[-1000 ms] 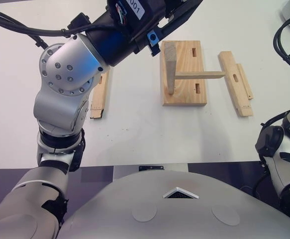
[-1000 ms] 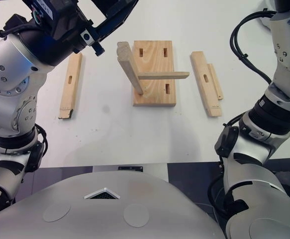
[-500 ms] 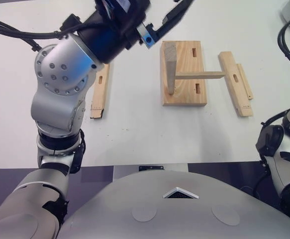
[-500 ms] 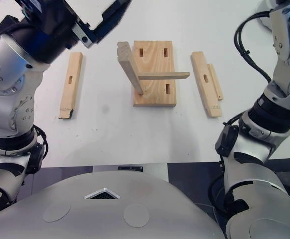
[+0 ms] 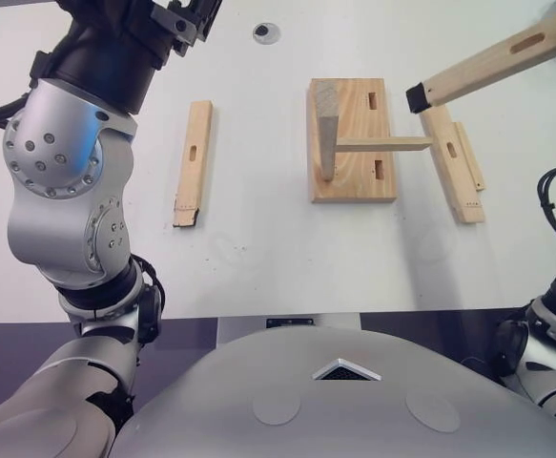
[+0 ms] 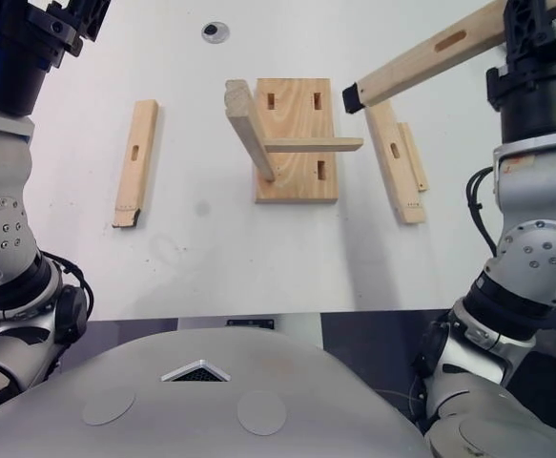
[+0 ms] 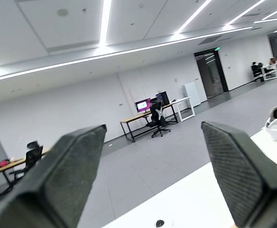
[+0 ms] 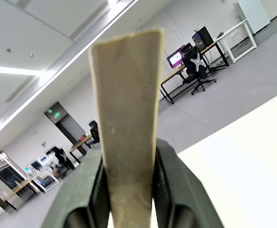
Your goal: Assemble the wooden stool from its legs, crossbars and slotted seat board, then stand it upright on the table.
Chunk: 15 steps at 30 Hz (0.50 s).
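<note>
Leg clamped by right fingers, aloft near seat board

One seat board; four legs; two crossbars; one round disc.

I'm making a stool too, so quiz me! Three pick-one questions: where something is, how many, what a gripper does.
1. Where is the seat board? A) between the left flat leg and the right flat leg B) in a gripper C) on the floor
2. How many legs lie flat on the table? A) one B) two C) four
3. The left gripper is: A) open B) shut on a leg C) shut on a crossbar
Answers: 1 A, one lies each side. 2 B, the standing leg is in the board, the held leg in the right gripper. 3 A, its fingers stand apart.
</note>
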Tool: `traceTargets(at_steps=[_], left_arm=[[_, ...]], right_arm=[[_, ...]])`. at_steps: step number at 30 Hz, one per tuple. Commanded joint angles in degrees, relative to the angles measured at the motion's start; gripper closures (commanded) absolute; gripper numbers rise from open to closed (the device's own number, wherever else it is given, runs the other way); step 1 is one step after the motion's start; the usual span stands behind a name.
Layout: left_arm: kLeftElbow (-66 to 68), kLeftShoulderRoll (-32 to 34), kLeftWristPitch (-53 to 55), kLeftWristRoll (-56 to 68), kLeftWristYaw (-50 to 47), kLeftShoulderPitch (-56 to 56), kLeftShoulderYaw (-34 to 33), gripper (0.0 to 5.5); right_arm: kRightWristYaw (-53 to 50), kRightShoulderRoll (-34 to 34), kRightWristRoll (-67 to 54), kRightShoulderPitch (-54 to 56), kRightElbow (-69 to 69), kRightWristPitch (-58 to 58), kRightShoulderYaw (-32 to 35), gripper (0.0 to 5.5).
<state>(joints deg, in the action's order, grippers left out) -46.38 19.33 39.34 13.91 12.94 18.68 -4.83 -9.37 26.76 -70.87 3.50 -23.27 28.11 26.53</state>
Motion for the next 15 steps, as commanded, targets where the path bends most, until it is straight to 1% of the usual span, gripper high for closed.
traceTargets(at_steps=[1,5,9,15], left_arm=[[-2.3,-0.8,2.2,0.2,-1.4,-0.5,2.4,1.80],[-4.8,-1.5,4.4,-1.4,-3.1,0.1,8.1,1.80],[-7.7,-3.1,7.4,-1.4,-4.7,0.7,11.8,1.80],[-9.3,-4.3,10.4,-0.9,-5.8,2.7,11.8,1.80]], right_arm=[[4.1,-0.5,2.9,-3.2,0.8,0.3,0.2,4.48],[6.7,-1.0,1.0,-7.1,1.6,2.5,1.6,4.48],[4.8,-3.3,-2.0,-9.1,2.4,3.8,2.8,4.48],[1.3,-6.2,-4.3,-9.8,-0.5,4.6,1.6,4.48]])
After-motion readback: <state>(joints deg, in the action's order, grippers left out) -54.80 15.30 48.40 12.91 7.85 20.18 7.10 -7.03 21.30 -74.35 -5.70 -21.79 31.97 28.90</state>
